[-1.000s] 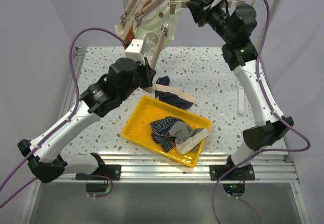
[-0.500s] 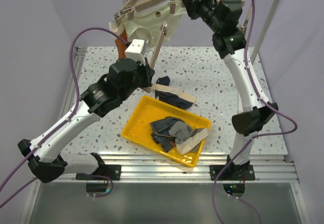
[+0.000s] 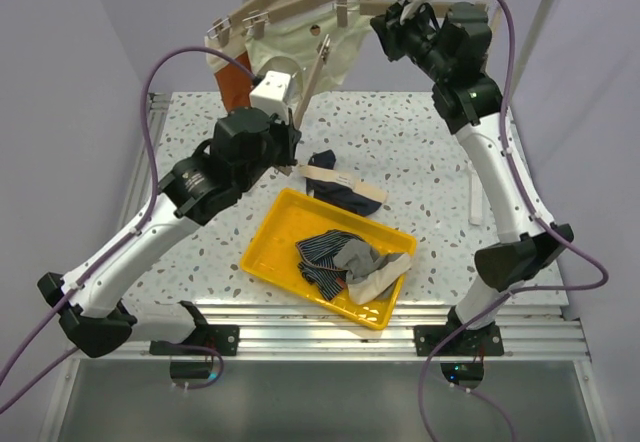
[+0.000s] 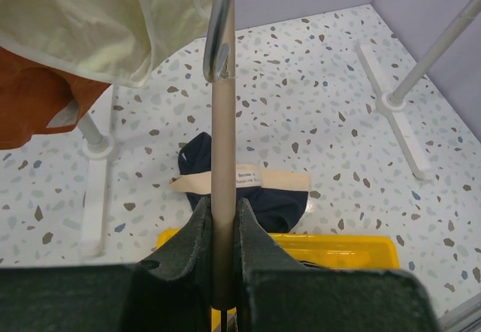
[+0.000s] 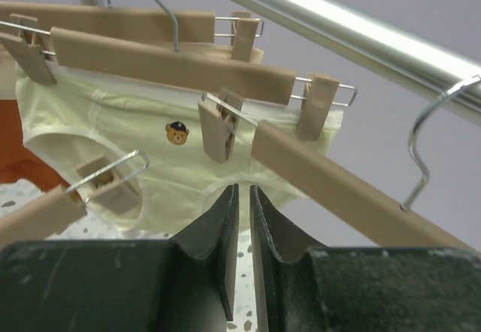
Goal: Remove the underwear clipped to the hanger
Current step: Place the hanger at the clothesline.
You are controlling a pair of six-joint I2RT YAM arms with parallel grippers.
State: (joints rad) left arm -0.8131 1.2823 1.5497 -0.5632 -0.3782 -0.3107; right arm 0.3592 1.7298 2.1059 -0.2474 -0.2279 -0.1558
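- Progress check: a striped navy pair [image 3: 322,252] and a grey-white pair [image 3: 375,267] already sit crumpled in the yellow tray [image 3: 262,252], and a solid navy pair [image 3: 340,188] lies on the speckled worktop [image 3: 420,142] just behind it.
- Left to do, I'd say: the pale cream-green pair [image 5: 150,163] is clipped on a wooden hanger [image 5: 173,65], with an orange-red pair [image 4: 37,107] hanging beside it.
- Left hand [image 4: 223,234] is clamped on the bar of an empty hanger [image 4: 222,144], a smooth wooden stick with a metal hook.
- Right hand [image 5: 243,197] is pinched nearly closed right under the cream pair's hem, holding nothing as far as I can see.
- Cloth looks soft and thin, with a tiny bear print [image 5: 177,131].
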